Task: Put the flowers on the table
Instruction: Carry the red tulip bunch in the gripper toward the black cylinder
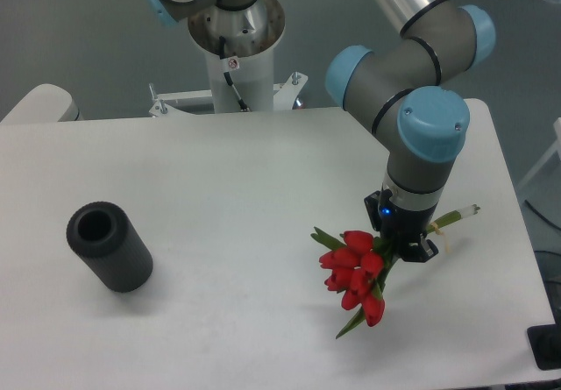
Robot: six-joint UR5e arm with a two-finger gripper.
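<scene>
The flowers [355,272] are a small bunch of red tulips with green leaves. Their long green stems run up and right to a pale tip [463,212]. They lie low over the right part of the white table [245,197]. My gripper [405,246] is right over the stems, just behind the blooms, and seems shut on them. The fingertips are mostly hidden by the gripper body. I cannot tell whether the blooms touch the table top.
A black cylinder [110,246] stands upright at the left of the table, its open end facing up. The robot's base column [235,53] stands at the table's back edge. The table's right edge is close to the stem tip.
</scene>
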